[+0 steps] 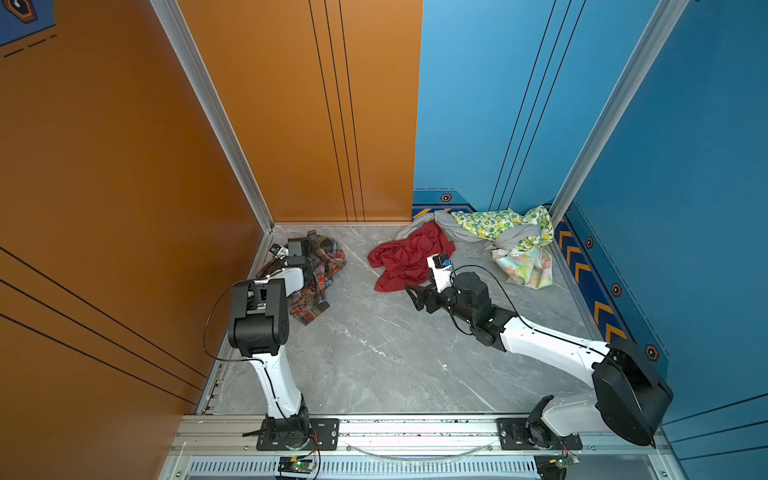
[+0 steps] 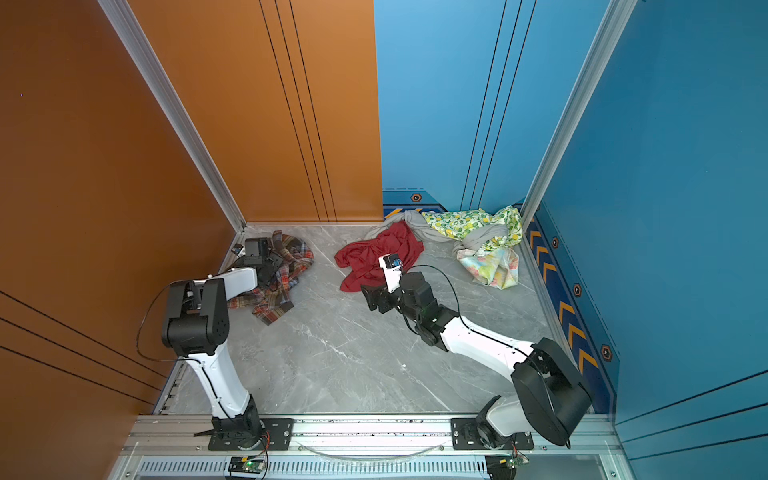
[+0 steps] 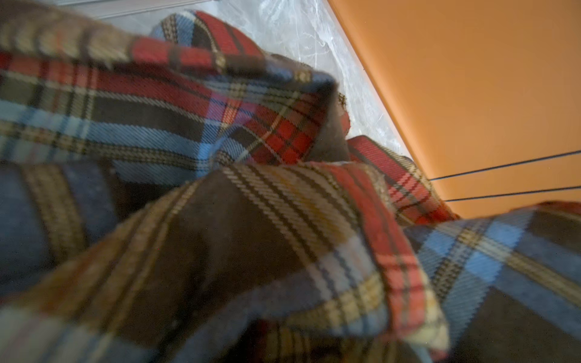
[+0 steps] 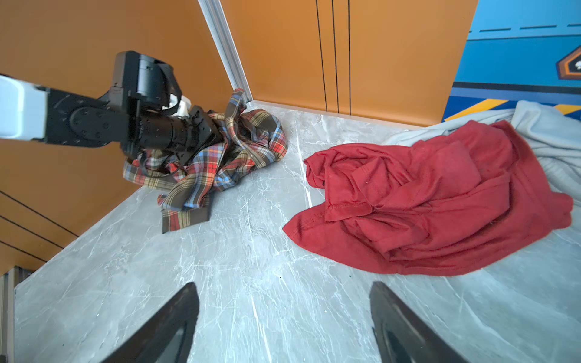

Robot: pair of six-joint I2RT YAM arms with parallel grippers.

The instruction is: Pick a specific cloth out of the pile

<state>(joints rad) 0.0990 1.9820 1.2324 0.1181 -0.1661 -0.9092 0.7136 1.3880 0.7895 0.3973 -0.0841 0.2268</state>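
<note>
The cloth (image 1: 330, 266) (image 2: 293, 270) (image 4: 201, 176), plaid in brown, red and blue, lies bunched in the far left corner, apart from the pile (image 1: 505, 239) (image 2: 478, 239). My left gripper (image 1: 309, 266) (image 2: 272, 266) (image 4: 217, 138) is buried in the cloth's folds. Plaid fabric (image 3: 220, 220) fills the left wrist view and hides the jaws. My right gripper (image 1: 413, 297) (image 2: 368, 297) (image 4: 284, 284) stands wide open over bare floor, just in front of the red cloth (image 1: 409, 257) (image 4: 424, 195), holding nothing.
The pile in the far right corner holds a lemon-print cloth (image 1: 490, 222), a grey cloth (image 4: 550, 132) and a pastel floral cloth (image 1: 525, 266). Orange walls (image 1: 124, 187) close the left and back, blue walls (image 1: 685, 208) the right. The floor (image 1: 374, 353) is grey marble.
</note>
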